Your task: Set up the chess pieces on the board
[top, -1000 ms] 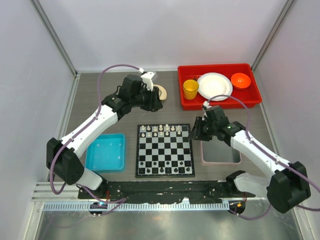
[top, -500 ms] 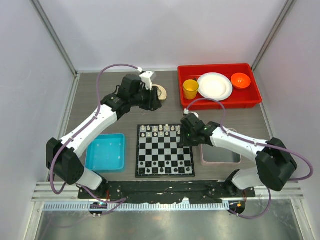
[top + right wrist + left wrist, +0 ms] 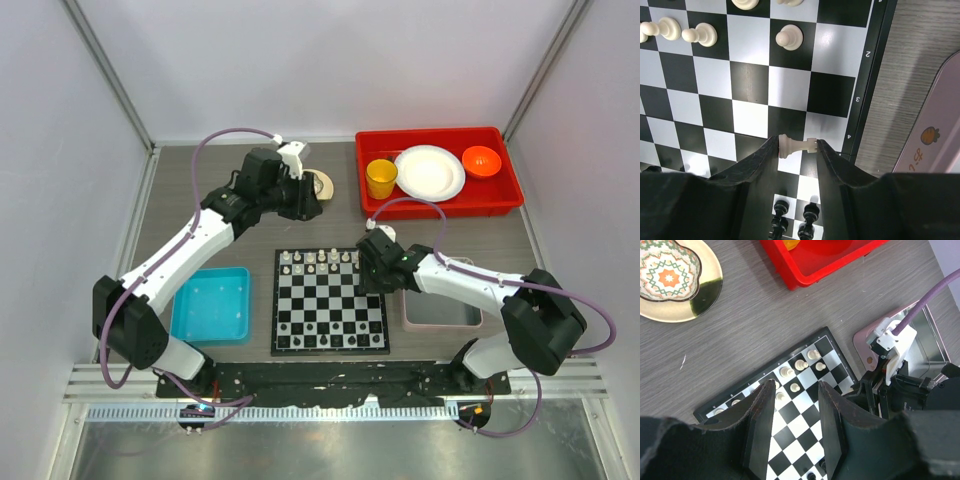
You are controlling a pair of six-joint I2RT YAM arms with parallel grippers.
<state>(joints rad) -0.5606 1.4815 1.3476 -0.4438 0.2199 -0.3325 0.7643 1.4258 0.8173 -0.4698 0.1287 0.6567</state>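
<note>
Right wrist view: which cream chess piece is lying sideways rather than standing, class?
The cream piece clamped between the right gripper's fingers, lying horizontally above the board; the other cream pieces stand upright on their squares.

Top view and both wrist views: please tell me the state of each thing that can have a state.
Right claw: shut on a cream chess piece, held sideways.
Left claw: open, empty.
Board: partly set.
Yellow cup: upright.
</note>
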